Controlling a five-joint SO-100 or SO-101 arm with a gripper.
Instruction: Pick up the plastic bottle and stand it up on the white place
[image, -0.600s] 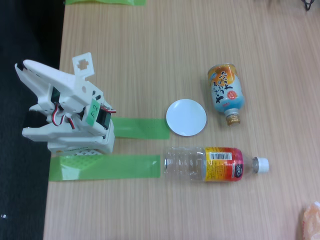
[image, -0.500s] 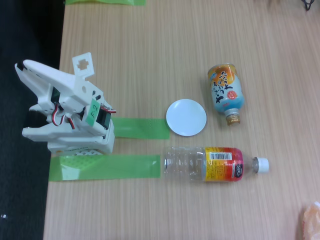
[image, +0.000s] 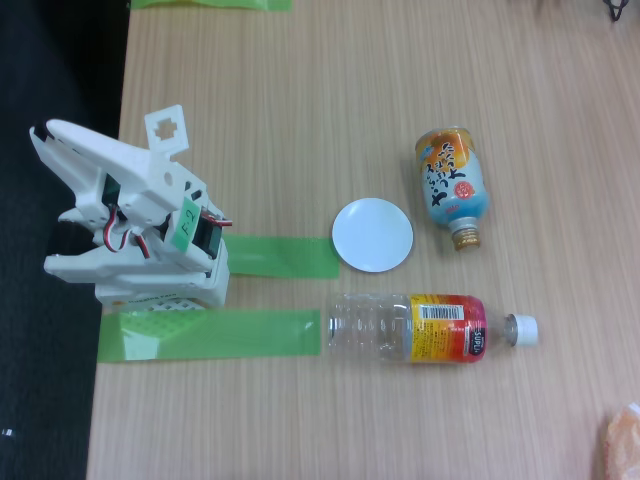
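Pincer (image: 50, 135) on folded white arm at table's left edge, jaw state unclear, far from plastic bottle (image: 430, 327).

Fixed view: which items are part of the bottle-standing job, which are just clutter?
Job:
- plastic bottle, lying on its side, white cap on
- white plate, bare
- arm's gripper, folded back at the table edge

Clutter:
- squat orange-and-blue bottle, gold cap on, on its side
- green tape strips
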